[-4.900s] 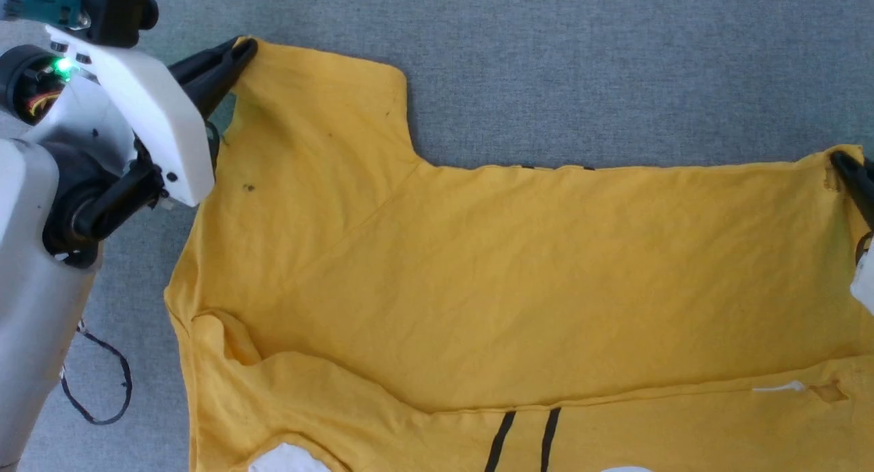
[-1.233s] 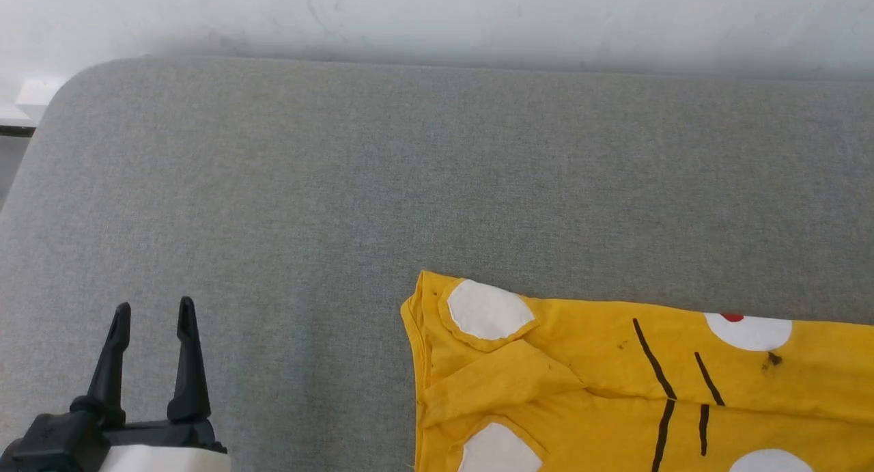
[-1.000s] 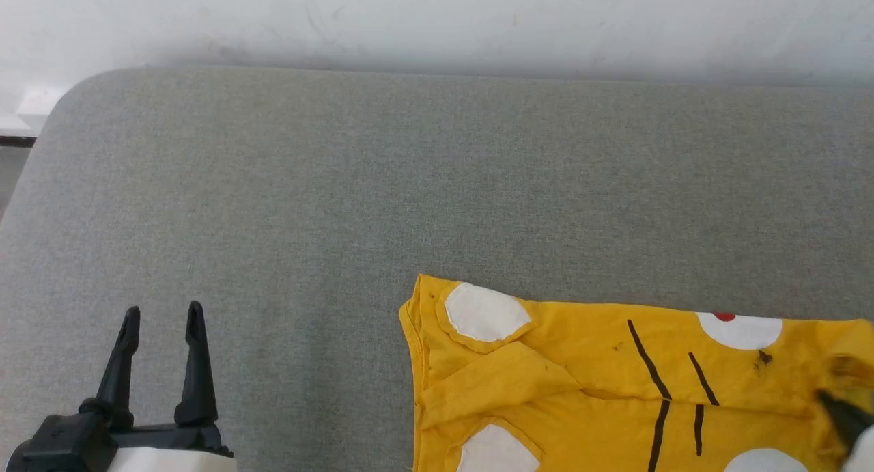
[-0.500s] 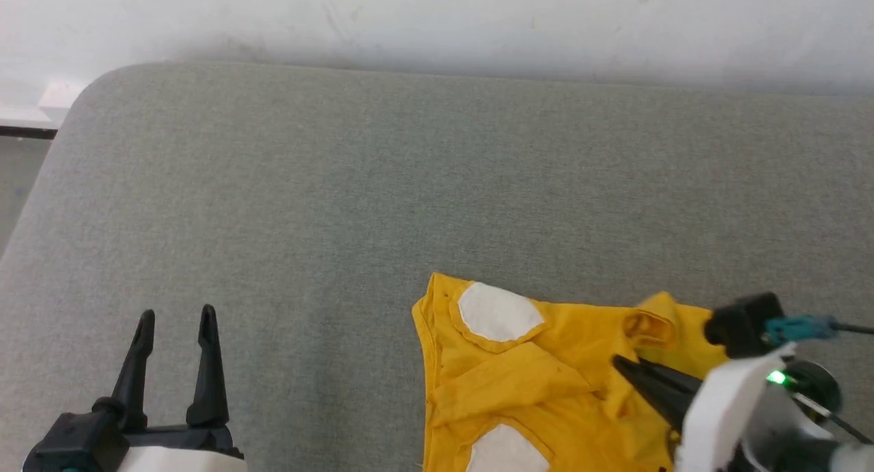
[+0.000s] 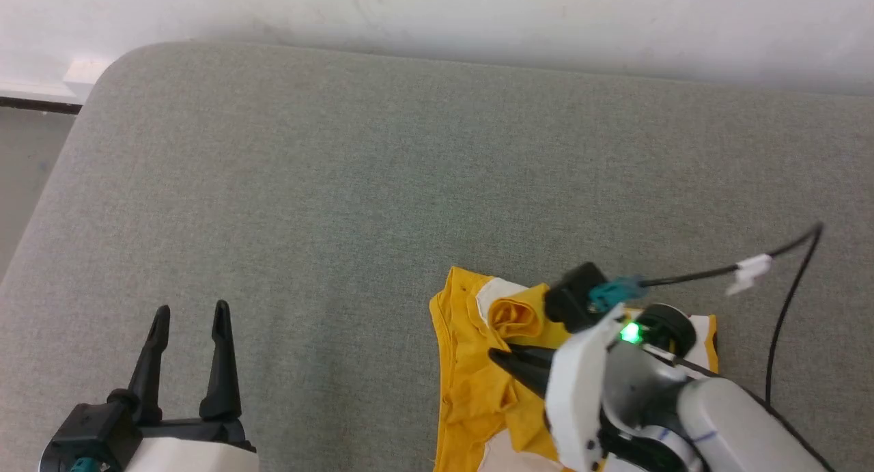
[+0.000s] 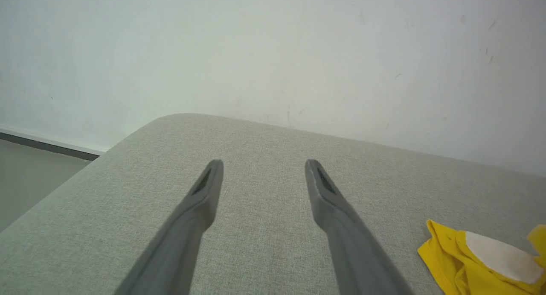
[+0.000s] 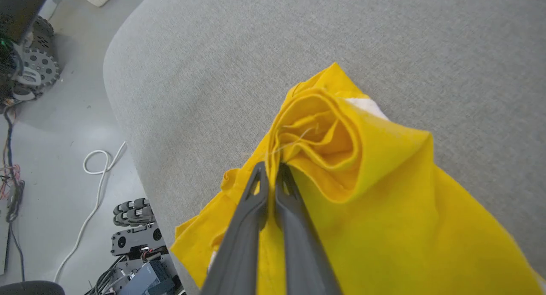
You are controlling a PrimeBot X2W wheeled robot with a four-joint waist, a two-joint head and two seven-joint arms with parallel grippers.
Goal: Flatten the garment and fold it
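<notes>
left gripper (image 6: pixel 263 163): two dark grey fingers (image 6: pixel 200 201) are seen rising from the bottom edge, spread well apart, with nothing held between them
pad (image 6: pixel 128 226): a grey fabric-covered surface is spread under the fingers, its corner rounded at upper left
garment (image 6: pixel 448 261): a crumpled yellow corner with a white patch (image 6: pixel 499 256) is laid on the pad at lower right, apart from the fingers
wall (image 6: pixel 273 51): white, faintly scuffed, seen behind the pad
floor (image 6: pixel 30 175): grey, seen at far left, edged by a dark skirting strip (image 6: pixel 47 144)

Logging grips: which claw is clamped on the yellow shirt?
The right claw, shut on a fold of the garment; the left claw stands open, apart from it.
</notes>
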